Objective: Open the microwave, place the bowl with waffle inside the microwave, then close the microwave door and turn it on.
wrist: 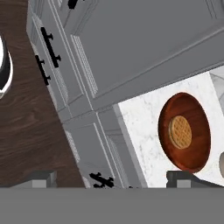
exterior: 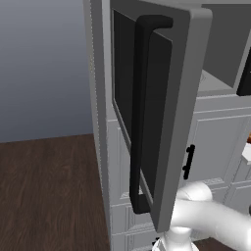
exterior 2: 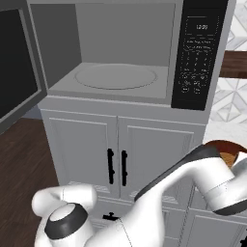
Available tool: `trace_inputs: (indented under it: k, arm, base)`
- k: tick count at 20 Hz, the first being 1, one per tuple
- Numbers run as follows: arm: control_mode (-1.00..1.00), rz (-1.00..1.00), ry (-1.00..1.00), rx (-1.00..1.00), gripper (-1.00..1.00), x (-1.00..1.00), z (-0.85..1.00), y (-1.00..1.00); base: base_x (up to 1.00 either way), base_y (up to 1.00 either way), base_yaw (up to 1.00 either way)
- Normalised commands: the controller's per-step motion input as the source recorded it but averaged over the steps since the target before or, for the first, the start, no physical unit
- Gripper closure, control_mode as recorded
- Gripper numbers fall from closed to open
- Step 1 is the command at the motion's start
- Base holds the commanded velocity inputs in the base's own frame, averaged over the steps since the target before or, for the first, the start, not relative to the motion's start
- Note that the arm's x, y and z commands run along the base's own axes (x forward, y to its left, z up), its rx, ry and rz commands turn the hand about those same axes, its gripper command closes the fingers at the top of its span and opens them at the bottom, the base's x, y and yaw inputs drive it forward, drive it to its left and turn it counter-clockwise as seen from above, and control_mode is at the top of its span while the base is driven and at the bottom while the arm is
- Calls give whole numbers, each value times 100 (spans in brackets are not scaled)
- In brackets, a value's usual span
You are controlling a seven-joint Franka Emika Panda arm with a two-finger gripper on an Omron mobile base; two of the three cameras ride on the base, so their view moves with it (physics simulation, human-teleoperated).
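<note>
The microwave (exterior 2: 120,53) stands open, showing its light grey inside and round turntable (exterior 2: 116,76). Its door (exterior: 157,108), with the long black bar handle (exterior: 139,112), is swung far out to the left. The reddish-brown bowl (wrist: 184,131) holds a round waffle (wrist: 180,131) and rests on a white marble counter (wrist: 140,131). In the right base view the bowl's rim (exterior 2: 217,144) peeks out behind my arm. My gripper (wrist: 114,179) is open, looking down from above; the bowl lies just beyond the right fingertip (wrist: 188,177). Nothing is between the fingers.
The black control panel (exterior 2: 198,53) forms the microwave's right side. Grey cabinets with short black handles (exterior 2: 117,167) stand below it. Dark wood floor (exterior: 49,191) spreads to the left. The open door juts out over the floor, close to my arm (exterior: 206,215).
</note>
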Motion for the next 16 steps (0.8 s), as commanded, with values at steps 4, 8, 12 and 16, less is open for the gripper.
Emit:
trace_inputs:
  k: [4,8,12,16]
  arm:
    - [-100,0,-19,2,-100,39,-2,26]
    - [-100,0,-16,0,-100,53,-18,29]
    - [-100,2,-11,0,-100,69,-42,0]
    - [-100,1,-11,0,-100,70,-57,-9]
  base:
    - [0,0,0]
    - [0,0,0]
    - [0,0,0]
    - [0,0,0]
